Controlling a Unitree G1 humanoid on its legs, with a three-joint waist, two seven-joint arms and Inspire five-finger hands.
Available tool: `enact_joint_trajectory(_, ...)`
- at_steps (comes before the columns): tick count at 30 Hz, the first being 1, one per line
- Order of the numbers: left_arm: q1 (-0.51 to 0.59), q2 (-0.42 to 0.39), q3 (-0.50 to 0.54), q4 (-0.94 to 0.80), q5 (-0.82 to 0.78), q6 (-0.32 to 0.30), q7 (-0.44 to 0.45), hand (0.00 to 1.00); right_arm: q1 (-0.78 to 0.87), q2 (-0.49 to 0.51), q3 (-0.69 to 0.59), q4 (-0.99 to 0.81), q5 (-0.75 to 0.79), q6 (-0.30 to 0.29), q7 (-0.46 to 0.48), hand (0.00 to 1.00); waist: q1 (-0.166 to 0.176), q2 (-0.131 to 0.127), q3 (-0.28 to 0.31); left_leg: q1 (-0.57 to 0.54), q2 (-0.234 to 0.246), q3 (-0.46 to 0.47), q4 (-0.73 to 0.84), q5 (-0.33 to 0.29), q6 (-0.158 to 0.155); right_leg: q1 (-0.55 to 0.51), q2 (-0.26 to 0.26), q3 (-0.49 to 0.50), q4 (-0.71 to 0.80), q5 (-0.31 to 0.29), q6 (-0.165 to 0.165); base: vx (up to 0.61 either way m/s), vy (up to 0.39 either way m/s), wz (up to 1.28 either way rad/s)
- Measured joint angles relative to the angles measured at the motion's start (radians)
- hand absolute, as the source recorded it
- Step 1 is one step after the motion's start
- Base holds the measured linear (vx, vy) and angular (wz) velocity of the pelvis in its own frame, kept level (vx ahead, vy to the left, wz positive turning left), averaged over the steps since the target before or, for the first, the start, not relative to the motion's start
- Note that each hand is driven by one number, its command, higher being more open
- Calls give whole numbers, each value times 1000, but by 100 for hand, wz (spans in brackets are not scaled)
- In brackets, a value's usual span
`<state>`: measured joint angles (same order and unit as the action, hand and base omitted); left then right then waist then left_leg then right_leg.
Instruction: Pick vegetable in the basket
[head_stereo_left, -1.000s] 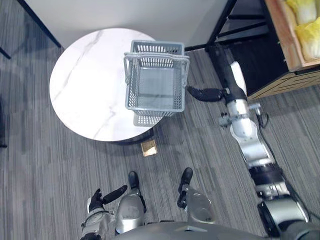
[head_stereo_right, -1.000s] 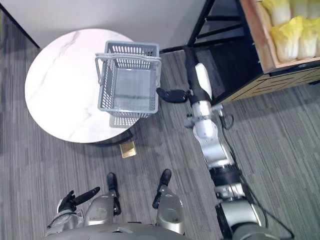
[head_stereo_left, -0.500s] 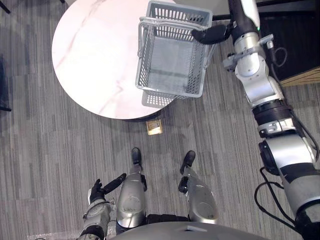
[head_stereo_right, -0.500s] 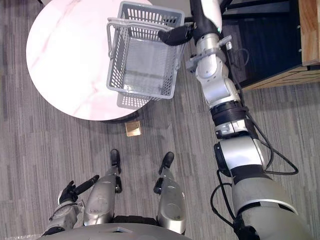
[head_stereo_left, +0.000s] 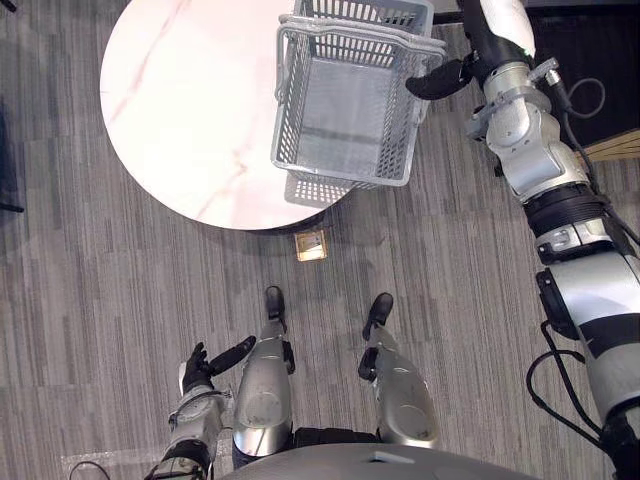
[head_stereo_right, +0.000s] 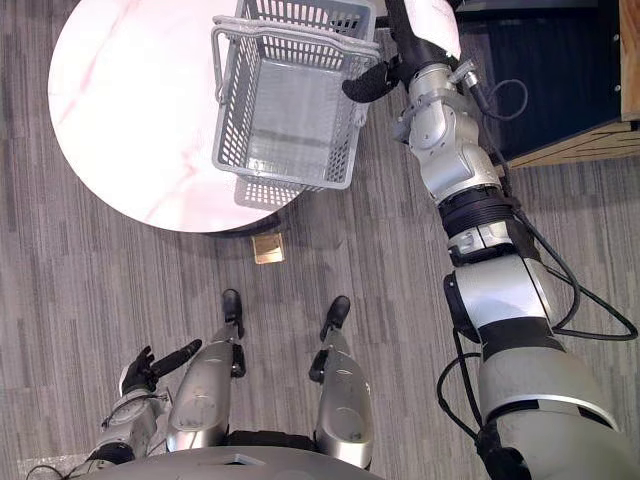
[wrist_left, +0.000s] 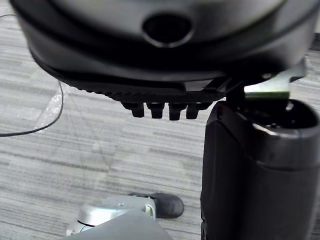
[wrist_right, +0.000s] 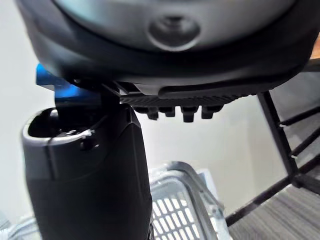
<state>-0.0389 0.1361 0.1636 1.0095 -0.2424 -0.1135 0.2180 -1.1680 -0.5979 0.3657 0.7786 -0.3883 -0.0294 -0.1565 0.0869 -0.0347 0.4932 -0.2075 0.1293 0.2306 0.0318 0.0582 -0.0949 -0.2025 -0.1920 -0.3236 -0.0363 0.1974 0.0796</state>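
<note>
Basket (head_stereo_left: 292, 110) on round marble table (head_stereo_left: 180, 110), right hand (head_stereo_left: 440, 79) beside its rim

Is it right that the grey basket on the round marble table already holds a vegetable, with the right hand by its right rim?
No. The basket is empty: the left eye view shows only its bare mesh floor. It does stand on the round marble table, with the right hand by its right rim.

My arms were silver-grey shells with black bands at the joints; my left hand (head_stereo_left: 200, 369) and right hand (head_stereo_left: 440, 80) were dark.
</note>
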Motion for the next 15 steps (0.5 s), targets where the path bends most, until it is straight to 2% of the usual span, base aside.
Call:
enact_joint_trajectory(5,-1,3,-8,0,0,-3,0,100,0,-10,51,3,-37,-8,23,0,-5,1,0,-27,1,-2,16,2,1,-16,0,1,-5,0,0,0,0,0)
enact_joint_trajectory(9,-5,1,-31,1,0,-10,2,100,0,-36,65,4,-39,-19,26,0,-1,18,10,-32,1,-3,18,4,4,-20,0,3,-7,9,0,-2,1,-1)
enact_joint_trajectory(15,-10,2,-32,0,0,-17,2,100,-19,-37,69,43,-39,-24,21,0,-4,19,10,-59,0,-5,18,15,8,-40,2,4,-20,29,-3,-3,2,0)
